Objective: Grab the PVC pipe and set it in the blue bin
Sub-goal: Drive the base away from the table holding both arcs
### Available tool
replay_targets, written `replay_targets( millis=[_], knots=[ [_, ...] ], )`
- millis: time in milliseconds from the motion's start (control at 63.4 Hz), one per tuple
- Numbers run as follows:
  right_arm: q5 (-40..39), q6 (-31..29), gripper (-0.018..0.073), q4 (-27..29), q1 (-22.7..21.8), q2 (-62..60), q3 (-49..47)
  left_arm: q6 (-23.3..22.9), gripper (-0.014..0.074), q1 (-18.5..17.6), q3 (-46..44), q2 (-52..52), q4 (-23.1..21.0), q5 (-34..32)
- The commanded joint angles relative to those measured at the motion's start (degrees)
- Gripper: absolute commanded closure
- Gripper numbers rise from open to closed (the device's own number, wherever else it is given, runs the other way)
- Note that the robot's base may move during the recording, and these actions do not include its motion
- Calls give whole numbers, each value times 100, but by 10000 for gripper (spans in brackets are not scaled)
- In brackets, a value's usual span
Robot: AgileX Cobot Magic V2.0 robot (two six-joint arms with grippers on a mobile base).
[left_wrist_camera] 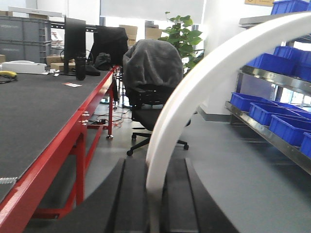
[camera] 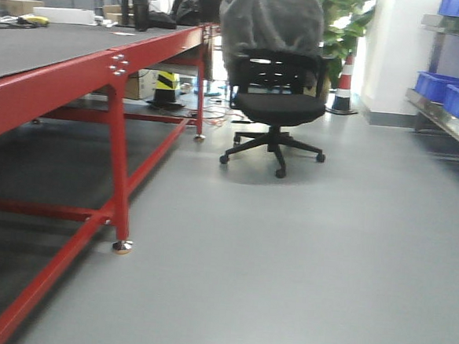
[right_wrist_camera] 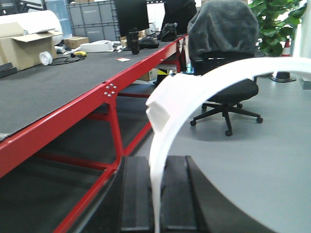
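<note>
Transport is underway: the left claw (left_wrist_camera: 154,167) and right claw (right_wrist_camera: 155,165) are each seemingly clenching the curved white PVC pipe (left_wrist_camera: 204,73). Next is reaching a blue bin (left_wrist_camera: 245,101) on the shelf (left_wrist_camera: 272,139), frame right.

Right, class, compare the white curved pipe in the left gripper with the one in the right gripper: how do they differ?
The left pipe is smooth all along; the right pipe has a stepped, thicker collar at its bend. The left pipe climbs to the top corner; the right pipe bends lower and runs nearly level. Both are white, curved and held in the left gripper and right gripper.
</note>
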Motion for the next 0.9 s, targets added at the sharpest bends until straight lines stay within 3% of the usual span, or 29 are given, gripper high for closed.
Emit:
replay_targets(
  millis=[0, 884],
  knots=[
    [-174, -28, 728, -62, -7, -24, 5, 12, 707, -11, -7, -42, -23, -159],
    [-174, -28, 728, -62, -7, -24, 5, 12, 707, -11, -7, -42, -23, -159]
  ],
)
